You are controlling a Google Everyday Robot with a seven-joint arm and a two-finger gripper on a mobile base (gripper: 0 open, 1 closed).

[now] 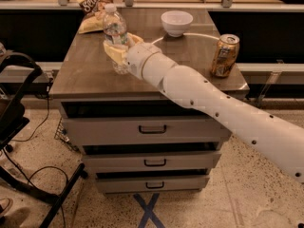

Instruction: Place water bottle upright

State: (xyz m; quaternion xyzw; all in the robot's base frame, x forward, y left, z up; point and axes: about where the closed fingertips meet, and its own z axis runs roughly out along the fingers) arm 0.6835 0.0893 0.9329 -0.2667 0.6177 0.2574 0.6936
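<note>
The water bottle (115, 30), clear and ribbed with a white cap, stands upright on the left half of the wooden tabletop (80, 77). Its base looks to be at the surface. My gripper (119, 50) comes in from the right on a long white arm. Its pale yellow fingers (111, 50) are closed around the bottle's middle, one on each side. The lower part of the bottle shows below the fingers.
A golden-brown drink can (225, 55) stands near the table's right edge. A white bowl (176, 22) sits at the back centre and a chip bag (94, 6) at the back left. Drawers (152, 128) are below. A black stand (14, 108) is on the left.
</note>
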